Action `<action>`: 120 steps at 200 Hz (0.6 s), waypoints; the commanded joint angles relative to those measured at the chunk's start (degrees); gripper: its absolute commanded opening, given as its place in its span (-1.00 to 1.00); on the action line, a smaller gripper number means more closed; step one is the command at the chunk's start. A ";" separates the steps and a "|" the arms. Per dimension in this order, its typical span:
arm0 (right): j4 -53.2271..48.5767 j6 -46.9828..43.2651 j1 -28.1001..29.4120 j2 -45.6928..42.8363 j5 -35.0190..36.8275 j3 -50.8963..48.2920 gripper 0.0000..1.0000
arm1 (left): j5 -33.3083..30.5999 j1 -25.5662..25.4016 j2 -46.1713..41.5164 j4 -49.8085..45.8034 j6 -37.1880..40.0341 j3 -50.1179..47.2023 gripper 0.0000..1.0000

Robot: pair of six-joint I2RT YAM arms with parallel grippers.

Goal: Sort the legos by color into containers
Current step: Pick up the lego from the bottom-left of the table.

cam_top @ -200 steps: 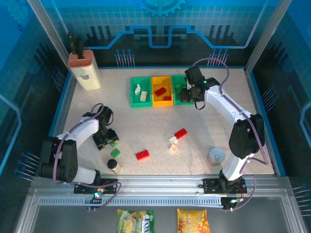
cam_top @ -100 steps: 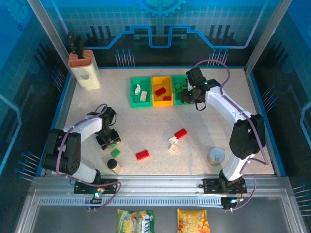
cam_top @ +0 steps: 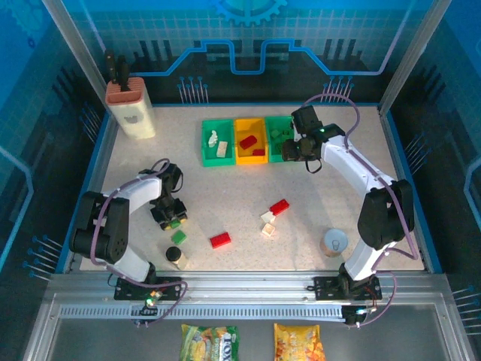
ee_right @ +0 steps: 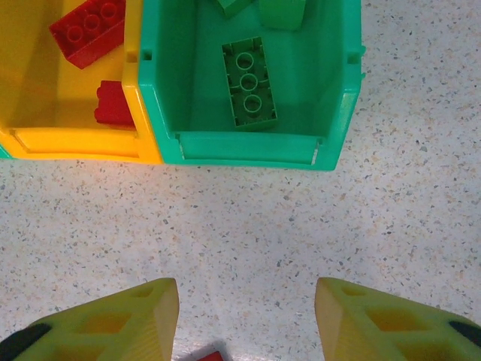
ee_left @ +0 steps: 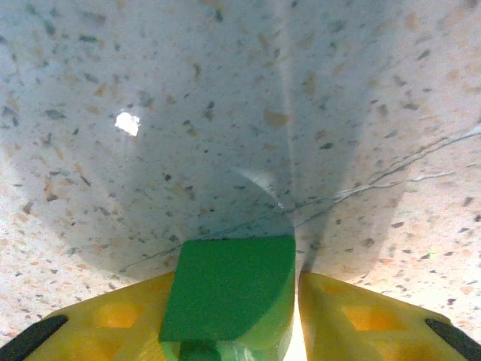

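My left gripper [cam_top: 172, 219] is low on the table at the left, shut on a green lego [ee_left: 229, 289] that sits between its yellow fingers [ee_left: 113, 323]. A second green lego [cam_top: 179, 237] lies just in front of it. Red legos [cam_top: 220, 240] [cam_top: 279, 206] and two cream legos [cam_top: 267, 224] lie mid-table. The containers stand in a row at the back: a green one [cam_top: 207, 143], a yellow one [cam_top: 250, 157] and a green one [cam_top: 272, 154]. My right gripper [cam_top: 298, 153] hovers open and empty over bare table, just before the right green container [ee_right: 331, 150], which holds a green lego [ee_right: 249, 83].
A beige knife block [cam_top: 131, 111] stands at the back left. A dark-capped jar [cam_top: 173, 254] sits near the front left. A grey round cup [cam_top: 335, 243] stands front right by the right arm. Red legos [ee_right: 86, 30] lie in the yellow container.
The left gripper's fingers have closed in on the green lego while the arm shifted slightly right. The right gripper has drifted a little right, away from the green container.
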 commanded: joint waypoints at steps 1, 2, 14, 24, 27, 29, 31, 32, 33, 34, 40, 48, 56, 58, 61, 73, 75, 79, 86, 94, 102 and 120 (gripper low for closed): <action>-0.06 -0.28 -0.60 -2.39 -0.11 -0.84 0.04 | 0.38 -0.77 0.46 0.26 1.23 2.20 -0.16; -0.08 -0.28 -0.64 -2.39 -0.10 -0.86 0.04 | 0.36 -0.80 0.43 0.26 1.31 2.22 -0.16; -0.35 -0.28 -0.59 -2.65 0.13 -0.87 0.04 | 0.35 -0.95 0.27 0.10 1.73 2.73 -0.16; -0.55 -0.23 -0.60 -2.82 0.26 -0.91 0.04 | 0.35 -1.09 0.08 -0.22 2.08 3.34 -0.17; -0.61 -0.20 -0.64 -2.91 0.34 -0.97 0.04 | 0.34 -1.17 -0.03 -0.36 2.18 3.55 -0.17; -0.63 -0.19 -0.60 -2.92 0.39 -1.04 0.04 | 0.40 -1.17 -0.04 -0.36 2.19 3.62 -0.17; -0.70 -0.13 -0.59 -2.99 0.42 -0.99 0.04 | 0.35 -1.18 -0.08 -0.43 2.23 3.77 -0.17; -0.71 -0.11 -0.59 -3.00 0.38 -1.02 0.04 | 0.34 -1.22 -0.10 -0.44 2.30 3.84 -0.17; -0.76 -0.11 -0.59 -3.00 0.41 -1.04 0.04 | 0.29 -1.24 -0.12 -0.49 2.33 3.88 -0.17; -0.78 -0.11 -0.63 -3.05 0.42 -1.05 0.04 | 0.27 -1.30 -0.12 -0.52 2.35 3.89 -0.17; -0.96 -0.02 -0.62 -3.18 0.39 -1.03 0.04 | 0.33 -1.48 -0.22 -0.54 2.53 4.25 -0.17; -1.20 0.07 -0.64 -3.39 0.46 -1.13 0.04 | 0.29 -1.66 -0.26 -0.63 2.78 4.50 -0.18; -1.32 0.20 -0.59 -3.61 0.52 -1.30 0.03 | 0.16 -1.74 -0.09 -0.71 3.03 4.78 -0.18; -1.33 0.24 -0.61 -3.69 0.52 -1.32 0.03 | 0.23 -1.78 0.06 -0.74 3.10 4.79 -0.18; -1.33 0.28 -0.66 -3.78 0.63 -1.40 0.03 | 0.20 -1.84 0.11 -0.73 3.19 4.87 -0.18; -1.55 0.46 -0.59 -4.29 0.90 -1.75 0.03 | 0.06 -1.90 0.80 -0.67 3.57 5.03 -0.17; -1.59 0.50 -0.63 -4.32 0.96 -1.80 0.03 | 0.00 -1.93 0.90 -0.59 3.54 5.05 -0.16; -1.64 0.51 -0.63 -4.47 1.07 -1.85 0.03 | -0.02 -2.04 1.13 -0.54 3.74 4.90 -0.15; -1.96 0.60 -0.59 -4.68 1.17 -1.91 0.03 | -0.17 -2.13 1.58 -0.39 3.93 4.90 -0.14; -2.27 0.68 -0.52 -4.89 1.27 -1.94 0.03 | -0.20 -2.22 2.03 -0.05 4.18 4.80 -0.13; -2.55 0.73 -0.51 -5.15 1.31 -2.03 0.03 | -0.11 -2.23 2.56 0.36 4.27 4.64 -0.13; -2.72 0.85 -0.41 -5.85 1.72 -2.37 0.03 | 0.10 -2.47 3.78 1.15 4.36 4.55 -0.13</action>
